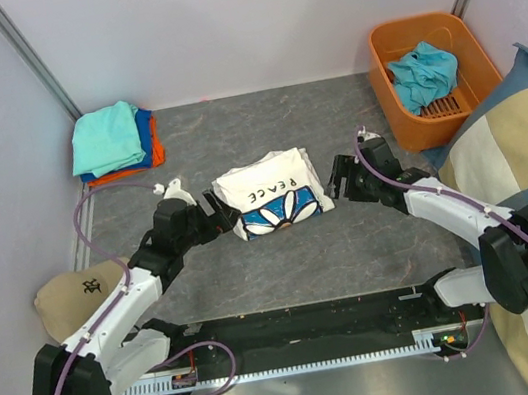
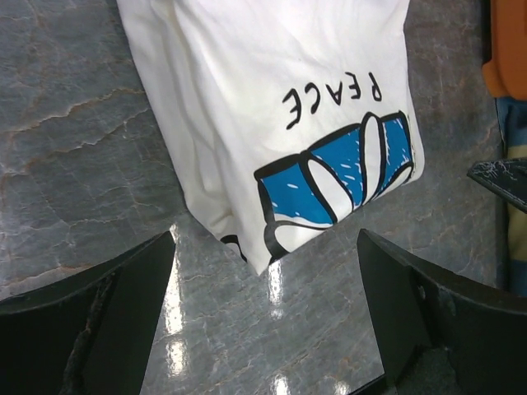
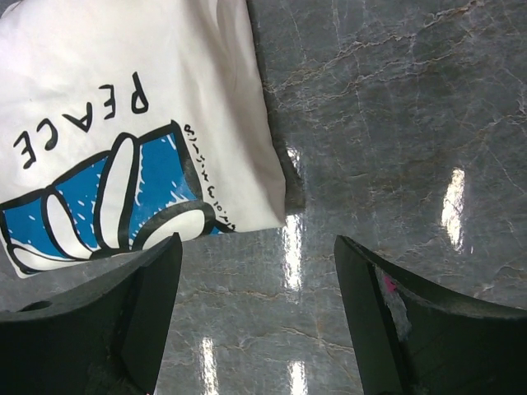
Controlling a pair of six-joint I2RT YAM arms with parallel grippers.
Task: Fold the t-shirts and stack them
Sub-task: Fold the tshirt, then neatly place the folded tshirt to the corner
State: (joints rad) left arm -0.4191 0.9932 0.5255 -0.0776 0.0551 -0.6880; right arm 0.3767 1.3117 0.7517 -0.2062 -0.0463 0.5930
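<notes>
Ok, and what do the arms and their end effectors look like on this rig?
The left arm and right arm have white links between chunky black joints, with a looping lilac cable running along each. The left end effector and right end effector are black, with broad wedge-shaped fingers. One finger of the right one shows a small pink mark and a pale scuff.

A folded white t-shirt (image 2: 247, 107) — PEACE lettering, blue flower print — is seen on the grey desk (image 2: 74, 148), upper centre; the left claw (image 2: 265, 247) is spread wide below.
</notes>
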